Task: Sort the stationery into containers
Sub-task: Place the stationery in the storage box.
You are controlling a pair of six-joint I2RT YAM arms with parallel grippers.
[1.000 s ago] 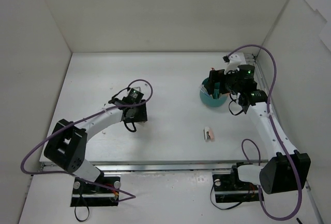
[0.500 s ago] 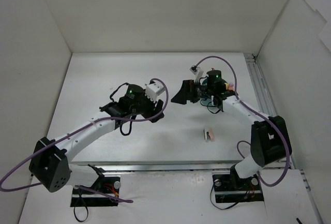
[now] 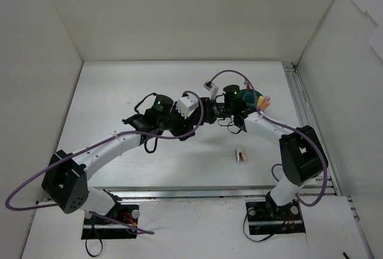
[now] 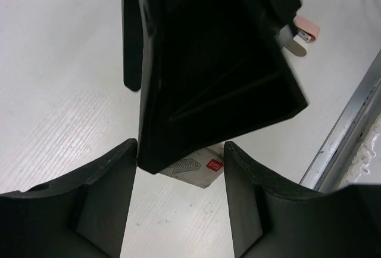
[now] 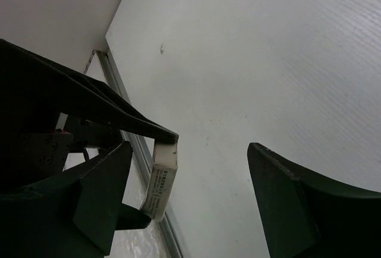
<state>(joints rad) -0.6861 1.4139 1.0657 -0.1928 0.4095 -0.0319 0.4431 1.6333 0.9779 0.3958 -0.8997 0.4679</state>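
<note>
white bench point(image 3: 119, 85), walled in. white eraser point(image 5: 164, 177) is aloft mid-bench, apparently pinched end to end in left gripper point(image 4: 178, 152) jaws. right gripper point(image 5: 190, 157) jaws gape beside it. likely light, rubbery, grippy: take its sleeved flat sides. teal organiser point(image 3: 251, 99) sits near, to the right.

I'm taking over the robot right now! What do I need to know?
Left gripper: seems shut on a white eraser.
Right gripper: open, straddling that eraser, not gripping it; looks like a hand-over.
Teal organiser: far right of the table, markers already in it.
Pink and white stapler: lying loose, nearer the arm bases.
Left to do: get the white eraser and the stapler into the organiser.
</note>
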